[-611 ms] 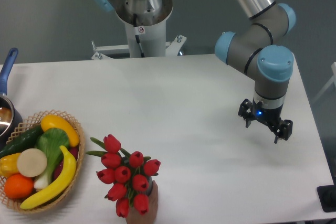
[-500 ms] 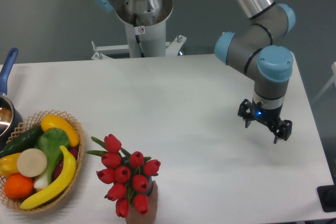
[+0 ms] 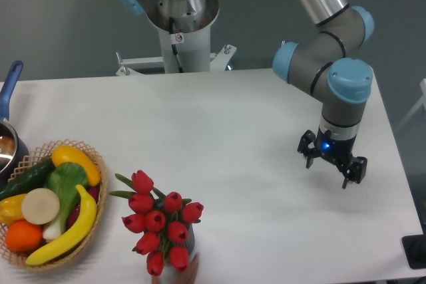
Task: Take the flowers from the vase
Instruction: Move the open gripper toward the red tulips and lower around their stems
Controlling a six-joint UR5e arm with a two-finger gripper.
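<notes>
The flowers point(image 3: 160, 223), a bunch of red tulip buds with green leaves, stand in the vase point(image 3: 190, 239) near the table's front edge, left of centre. The buds hide most of the dark grey vase, and a blurred pinkish shape covers its base at the frame's bottom edge. My gripper point(image 3: 329, 171) hangs above the right side of the table, far to the right of the flowers. Its fingers point down, spread apart, with nothing between them.
A wicker basket point(image 3: 98, 194) with a banana, an orange and vegetables sits at the front left, close to the flowers. A pot with a blue handle point(image 3: 9, 83) is at the left edge. The robot's base column point(image 3: 178, 31) stands behind the table.
My gripper has barely moved. The brownish shape that stood in front of the vase has mostly withdrawn past the bottom edge, leaving a blur.
</notes>
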